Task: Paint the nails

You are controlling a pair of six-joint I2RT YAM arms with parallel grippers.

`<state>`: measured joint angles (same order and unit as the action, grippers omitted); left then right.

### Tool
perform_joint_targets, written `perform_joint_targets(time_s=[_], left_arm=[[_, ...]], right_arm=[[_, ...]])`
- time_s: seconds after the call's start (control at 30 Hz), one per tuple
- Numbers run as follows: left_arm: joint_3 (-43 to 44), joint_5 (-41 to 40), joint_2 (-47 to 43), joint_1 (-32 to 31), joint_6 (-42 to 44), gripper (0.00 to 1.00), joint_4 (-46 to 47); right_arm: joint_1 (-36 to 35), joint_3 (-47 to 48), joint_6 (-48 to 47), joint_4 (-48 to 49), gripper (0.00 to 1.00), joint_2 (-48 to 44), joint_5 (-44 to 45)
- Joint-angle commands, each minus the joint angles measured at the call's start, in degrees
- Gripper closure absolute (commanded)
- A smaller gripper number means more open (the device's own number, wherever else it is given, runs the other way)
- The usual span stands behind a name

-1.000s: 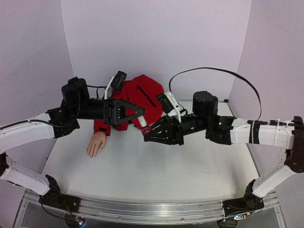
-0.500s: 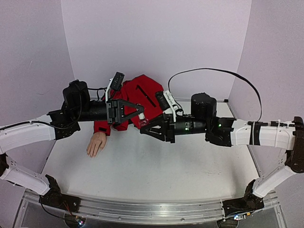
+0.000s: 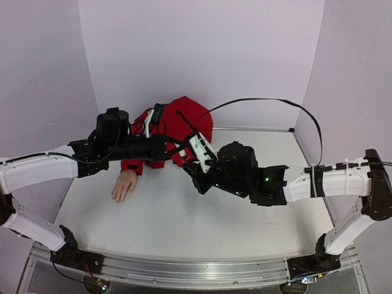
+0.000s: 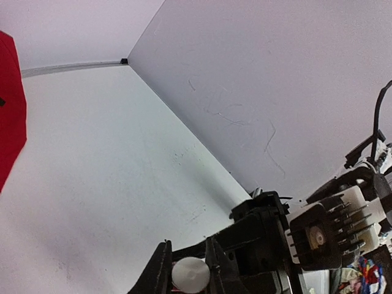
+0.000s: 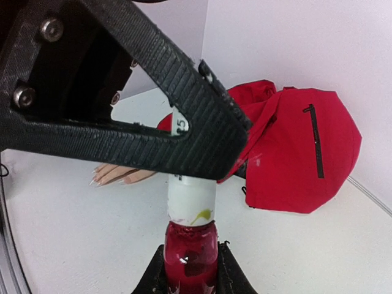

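Note:
The small red polish bottle [image 5: 190, 260] stands upright between the fingers of my right gripper [image 5: 190, 272], which is shut on its glass body. My left gripper [image 4: 188, 264] is shut on the bottle's white cap [image 4: 190, 275], and one ribbed finger [image 5: 153, 98] crosses the right wrist view above the cap [image 5: 191, 199]. In the top view the two grippers, left [image 3: 182, 154] and right [image 3: 193, 170], meet above the table and hide the bottle. The beige mannequin hand [image 3: 124, 185] lies palm down to the left. Its nails [image 5: 95, 182] look pale.
The red jacket [image 3: 184, 122] lies bunched against the back wall, its sleeve running down to the mannequin hand. A black cable [image 3: 263, 101] arcs over the right arm. Lilac walls close the table at the back and on both sides.
My left gripper has shut on the white cap. The right arm has carried the bottle leftward and turned it up under the left gripper. The left arm has reached further right.

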<state>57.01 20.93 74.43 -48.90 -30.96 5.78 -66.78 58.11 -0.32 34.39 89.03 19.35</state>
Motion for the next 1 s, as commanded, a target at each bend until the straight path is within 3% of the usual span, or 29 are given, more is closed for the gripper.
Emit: perform_joint_targets(time_s=[0.0,0.17,0.27,0.4,0.53,0.7,0.97], left_arm=[[2.83,4.91,-1.78,-0.32,-1.04,0.68,-2.74],[2.18,10.93,-5.89,-0.23,1.62,0.32,-0.42],[-0.31,14.87,-8.42,-0.23,1.14,0.23,5.24],[-1.99,19.19,-7.94,-0.23,-2.52,0.18,12.09],[-1.91,22.61,-6.71,-0.42,-4.91,0.19,17.51],[0.05,26.15,-4.86,-2.14,-4.51,0.35,18.21],[0.20,25.10,-3.99,-2.42,-4.51,0.60,18.17]], right_arm=[[5.32,-0.22,-0.42,6.20,1.00,-5.43,-21.28],[13.65,-1.74,8.37,6.70,1.00,-8.91,-55.43],[14.73,-0.76,11.22,6.75,1.00,-9.64,-68.79],[14.75,0.95,14.44,7.80,1.00,-8.93,-77.15],[14.76,0.68,16.17,10.40,1.00,-8.07,-77.50],[14.75,0.37,17.78,13.71,1.00,-6.93,-76.45],[14.80,0.62,17.41,13.55,1.00,-5.63,-74.50]])
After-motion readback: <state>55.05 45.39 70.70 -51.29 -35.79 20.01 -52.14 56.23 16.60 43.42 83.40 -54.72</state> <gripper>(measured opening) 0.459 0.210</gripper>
